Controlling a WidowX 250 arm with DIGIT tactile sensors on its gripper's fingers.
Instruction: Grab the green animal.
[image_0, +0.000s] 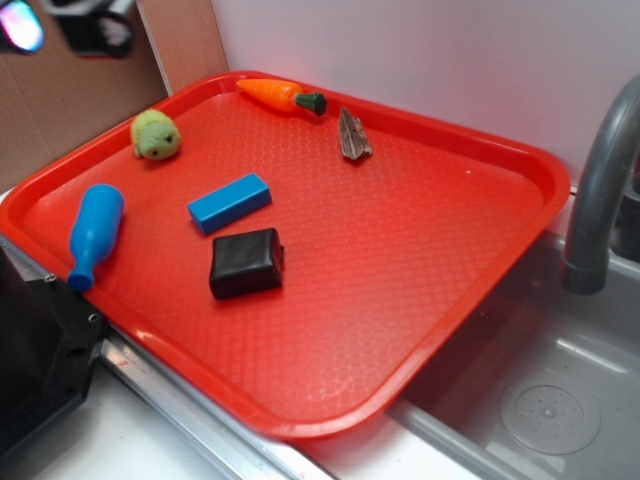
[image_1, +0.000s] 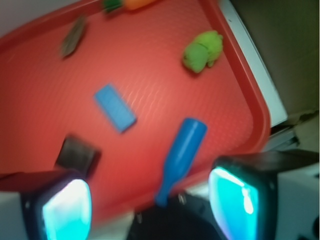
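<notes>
The gripper (image_1: 150, 210) fills the bottom of the wrist view, out of focus. Its two fingers (image_1: 65, 210) are blocky and dark-edged, with glossy pads glowing cyan, and they stand wide apart with nothing between them. It hangs above the near edge of a red tray (image_0: 470, 250), touching none of the things on it. In the exterior view only a dark blurred shape in the top left corner may belong to it.

The tray is a smooth plastic rectangle with rounded corners, a raised rim and a fine woven-looking texture on its floor. All places below are given from it.

Closest to the gripper, near the tray's left edge, lies a glossy blue bottle (image_0: 93, 235) on its side, round-bodied with a narrow neck. Toward the tray's middle sits a black block (image_0: 246, 262), shiny and soft-cornered, and just beyond it a flat blue block (image_0: 229, 202) with sharp edges.

The green animal (image_0: 155, 135), a small round fuzzy plush with a darker face, rests in the tray's far left corner, close to the rim and well apart from the gripper.

Along the far rim lies a smooth orange carrot (image_0: 282, 95) with a dark green top, and near it a ridged brown piece (image_0: 352, 135), pointed at one end.
</notes>
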